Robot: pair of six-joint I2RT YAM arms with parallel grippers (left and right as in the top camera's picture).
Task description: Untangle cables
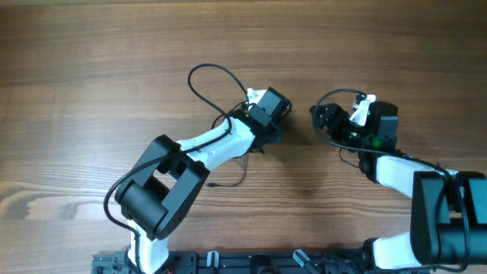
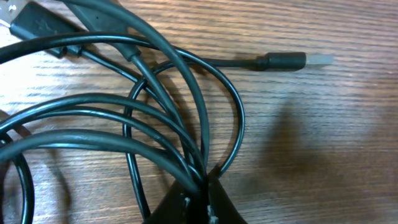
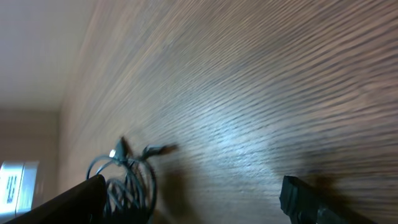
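The cables (image 2: 204, 124) lie looped together at the middle of the surface (image 1: 114, 46), one plug (image 2: 283, 61) pointing to the upper right of the left wrist view. The left tool (image 2: 204, 190) is clenched on several strands at bottom centre. The right tool (image 3: 186, 202), right of the bundle, is released, grasping nothing.

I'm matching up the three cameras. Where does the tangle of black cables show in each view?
Overhead: the cables are near the centre, mostly hidden under the left pincer, one strand showing below it.
Left wrist: the cables fill the left and centre, pinched at the bottom edge by the shut left pincer.
Right wrist: the cables are a small blurred bundle at lower left.
Shared landmark: the wood-grain table, seen in all three.
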